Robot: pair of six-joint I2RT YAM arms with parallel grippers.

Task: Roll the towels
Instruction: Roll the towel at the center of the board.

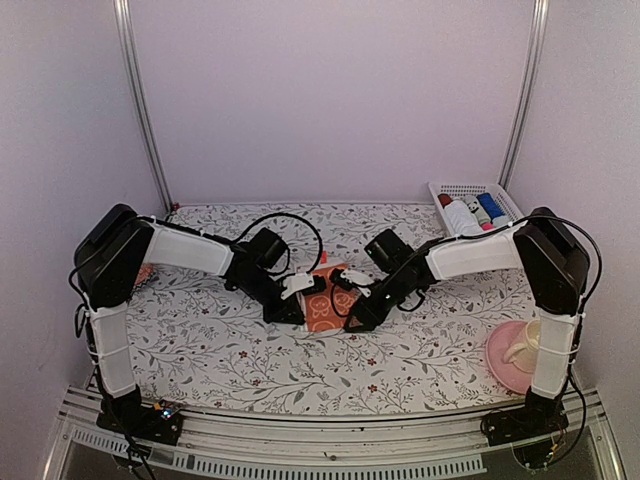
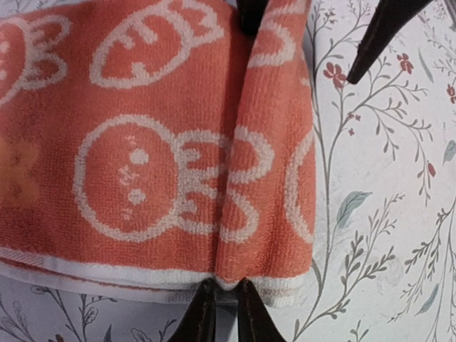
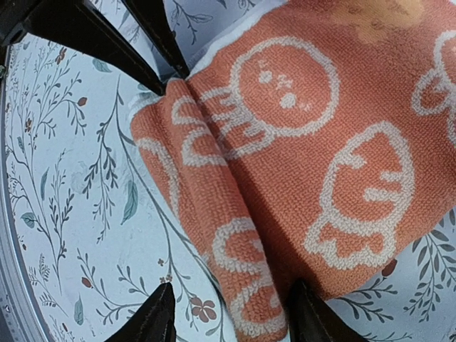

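My left tool (image 2: 223,296) is clamped on the rolled edge of the orange-red towel (image 2: 142,178). My right tool (image 3: 231,292) stands apart, astride that roll.

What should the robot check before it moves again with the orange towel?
1. Left end effector pinching a fold of the orange towel: ok.
2. Right end effector gripping the towel: not ok, its fingers stand open astride the fold.
3. Towel rolled up: not ok, only one narrow fold is raised and most lies flat.
4. Basket apart from the towel: ok.
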